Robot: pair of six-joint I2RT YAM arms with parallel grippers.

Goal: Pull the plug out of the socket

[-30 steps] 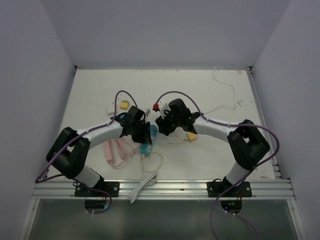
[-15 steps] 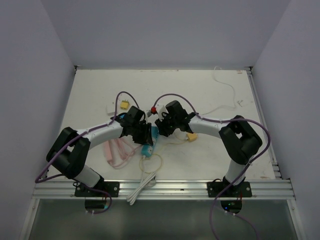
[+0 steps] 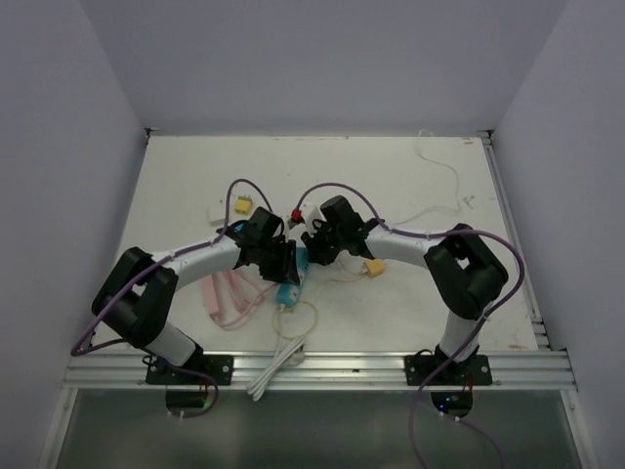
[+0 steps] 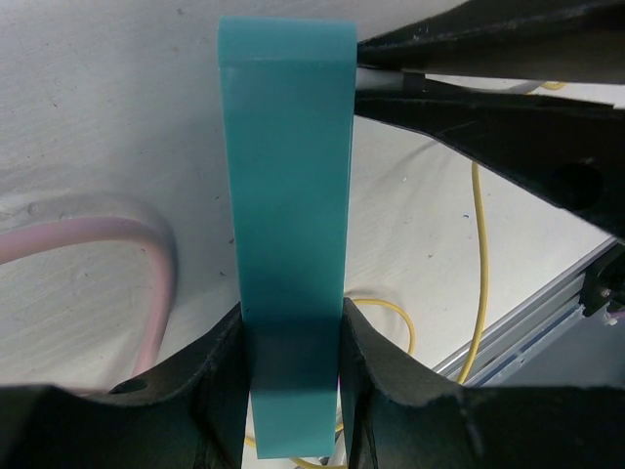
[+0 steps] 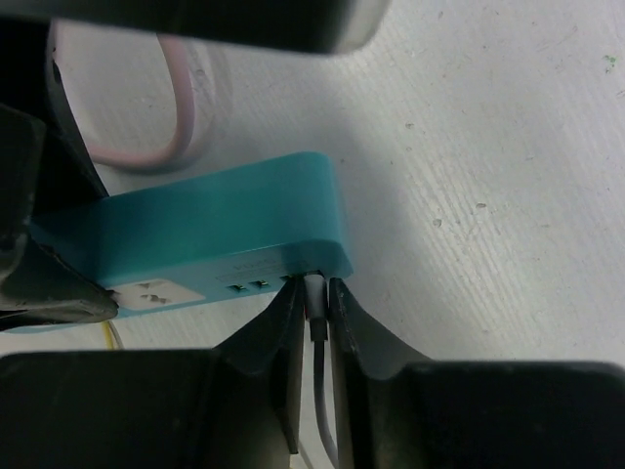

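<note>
Currently in hand: the grip before the pull. The plug (image 5: 314, 289) is not yet out, judging by the right wrist view.
Near edge: a white cord (image 3: 276, 363) lies bundled just by the arm bases, with a pink cable (image 3: 227, 293) to its left.
Socket: a teal power strip (image 3: 293, 274) lies on the table (image 3: 410, 176) between the two arms, near the middle.
Left gripper (image 4: 291, 357): clamped across the strip's two long sides, bracing it.
Plug seat: small and pale, it sits in the strip's face near one end, and its thin lead runs back between the fingers (image 5: 283, 342).
Right gripper (image 5: 312, 308): pinched on the plug, right up against the strip.
Next move: I judge it calls for a straight draw of the right arm away from the strip, in line with the plug, while the left holds firm. A sideways tug could twist the strip or slip off so small a plug.
Farther back: a yellow connector (image 3: 241, 205) and a thin white wire (image 3: 444, 181) lie well apart from the work.
</note>
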